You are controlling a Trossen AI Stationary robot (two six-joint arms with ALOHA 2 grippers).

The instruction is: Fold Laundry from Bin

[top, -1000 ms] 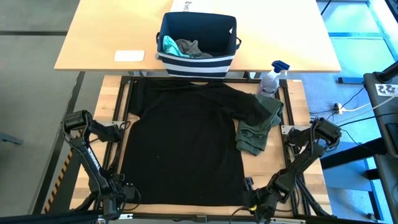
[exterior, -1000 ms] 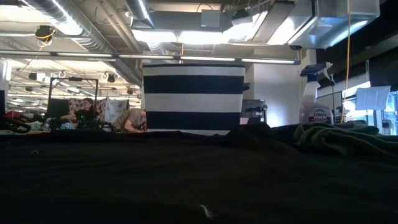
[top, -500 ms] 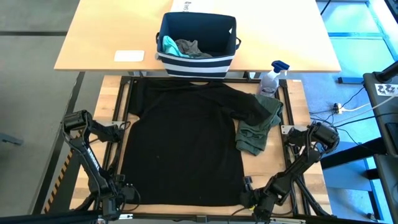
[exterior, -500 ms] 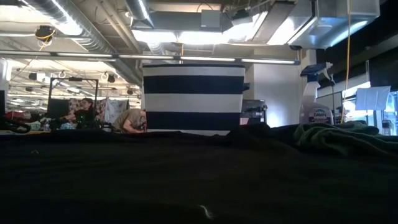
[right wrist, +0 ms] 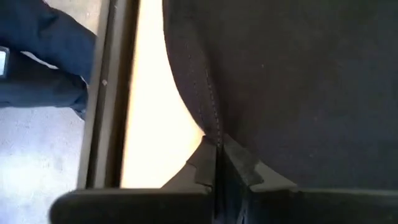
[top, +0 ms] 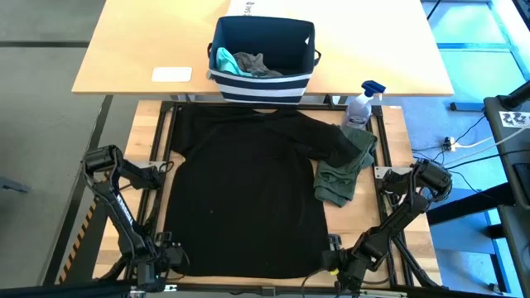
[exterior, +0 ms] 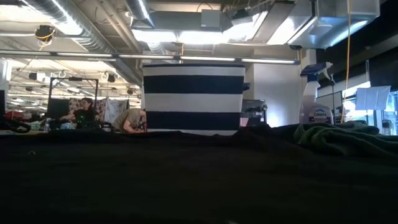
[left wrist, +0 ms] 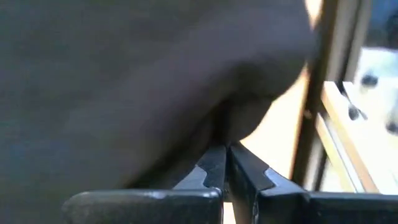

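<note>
1. High view: the large black T-shirt (top: 244, 194) is lying spread flat over the wooden work table (top: 393, 149), collar toward the bin (top: 262, 58). An olive-green piece (top: 344, 172) is resting against the shirt's right side, partly under its sleeve. The bin is sitting on the pale table beyond, holding a teal piece (top: 224, 60) and a grey garment (top: 252, 63). A spray bottle (top: 361, 105) is standing near the shirt's right shoulder. The left gripper (top: 171, 258) and right gripper (top: 331, 258) are sitting at the two hem corners.
2. Low view: black cloth is filling the foreground; the striped bin (exterior: 193, 97) is rising behind it, with the olive-green piece (exterior: 339, 137) and spray bottle (exterior: 315, 102) to the right.
3. Left wrist view: the left gripper (left wrist: 224, 163) is pinching the shirt's corner (left wrist: 239, 118), fingers clenched on the cloth.
4. Right wrist view: the right gripper (right wrist: 217, 155) is clamping the stitched hem edge (right wrist: 208, 106), fingers closed on it.
</note>
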